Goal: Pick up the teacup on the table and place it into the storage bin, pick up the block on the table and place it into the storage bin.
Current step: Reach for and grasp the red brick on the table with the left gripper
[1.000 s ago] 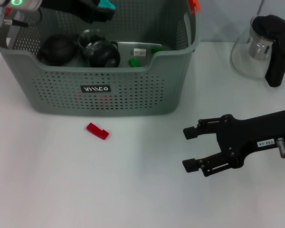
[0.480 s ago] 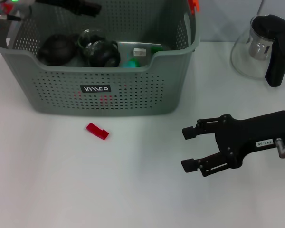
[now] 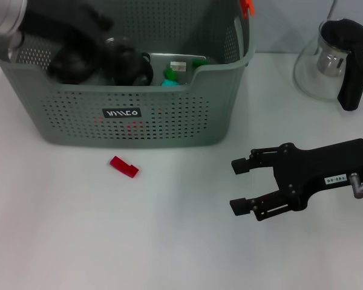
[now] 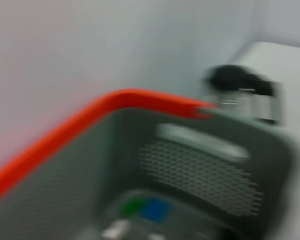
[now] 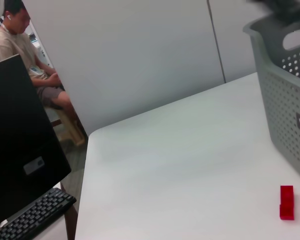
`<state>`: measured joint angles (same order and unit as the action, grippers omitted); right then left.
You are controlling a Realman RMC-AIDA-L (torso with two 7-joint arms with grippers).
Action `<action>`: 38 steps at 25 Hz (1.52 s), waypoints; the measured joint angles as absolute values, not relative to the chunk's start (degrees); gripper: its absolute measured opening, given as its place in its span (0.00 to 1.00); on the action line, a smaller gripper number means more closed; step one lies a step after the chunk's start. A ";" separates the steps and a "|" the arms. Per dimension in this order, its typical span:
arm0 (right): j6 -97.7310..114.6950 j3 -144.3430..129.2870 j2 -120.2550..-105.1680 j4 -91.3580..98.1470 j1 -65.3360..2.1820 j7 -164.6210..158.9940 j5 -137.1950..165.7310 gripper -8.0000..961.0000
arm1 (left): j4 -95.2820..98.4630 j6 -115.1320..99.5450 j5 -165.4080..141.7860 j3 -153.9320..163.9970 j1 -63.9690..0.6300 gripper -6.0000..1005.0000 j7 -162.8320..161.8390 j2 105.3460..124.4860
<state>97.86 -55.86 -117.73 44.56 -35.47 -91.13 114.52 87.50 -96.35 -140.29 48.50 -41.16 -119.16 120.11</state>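
The grey-green storage bin (image 3: 127, 115) stands at the back left of the white table. A teal block (image 3: 168, 81) lies inside it near the front wall notch, and shows as a blue blur (image 4: 155, 210) in the left wrist view. The red block (image 3: 124, 167) lies on the table just in front of the bin, also seen from the right wrist (image 5: 286, 202). My left gripper (image 3: 81, 23) is a dark blur above the bin's back left corner. My right gripper (image 3: 237, 186) hovers open and empty over the table, well right of the block.
Two dark round pots (image 3: 72, 63) and green pieces (image 3: 198, 62) also sit in the bin. A glass teapot (image 3: 336, 63) with a black handle stands at the back right. The bin's orange handle clip (image 4: 115, 105) crosses the left wrist view.
The teal block left my left gripper and now lies in the bin. The left arm has swung left over the bin. The right gripper has hardly moved.
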 joint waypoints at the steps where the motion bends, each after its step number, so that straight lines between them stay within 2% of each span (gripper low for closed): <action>1: 97.78 -55.85 -117.68 44.55 -35.45 -91.21 114.52 0.97 | 89.83 -99.51 -139.04 48.47 -40.29 0.91 -118.09 120.63; 7: 97.44 -55.81 -117.46 44.55 -35.32 -91.37 114.51 0.97 | 97.30 -109.56 -133.16 48.65 -35.68 0.91 -116.01 122.55; 11: 97.34 -55.81 -117.62 44.31 -35.24 -91.38 114.52 0.97 | 94.91 -108.12 -134.21 51.38 -31.16 0.91 -115.06 124.10; 14: 97.24 -55.81 -117.52 43.66 -35.30 -91.51 114.52 0.97 | 90.62 -104.59 -136.25 54.60 -29.48 0.91 -116.72 124.31; 21: 97.09 -55.65 -117.28 43.19 -35.39 -91.87 114.52 0.97 | 80.61 -97.17 -145.59 58.26 -31.69 0.91 -126.86 124.16; 38: 97.12 -55.64 -115.90 43.15 -35.53 -92.37 114.52 0.97 | 74.22 -88.27 -155.47 72.09 -35.85 0.90 -144.32 124.36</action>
